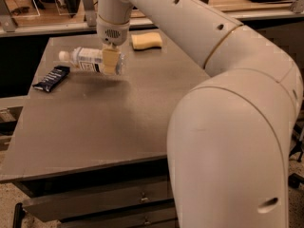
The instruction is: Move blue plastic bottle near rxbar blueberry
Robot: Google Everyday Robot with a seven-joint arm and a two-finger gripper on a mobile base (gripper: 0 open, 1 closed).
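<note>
The blue plastic bottle [88,60] is being let go, lying on its side above the table, white cap pointing left. My gripper [110,62] is opening on the bottle near its base end, with a tan finger [110,61] across the front of it. The rxbar blueberry [51,78], a flat bar in a dark navy wrapper, lies on the table [109,122] near the left edge, just below and left of the bottle's cap.
A yellow sponge [146,41] lies at the back of the table, right of the gripper. My large white arm [228,103] fills the right side of the view. Drawers [95,203] sit under the table's front edge.
</note>
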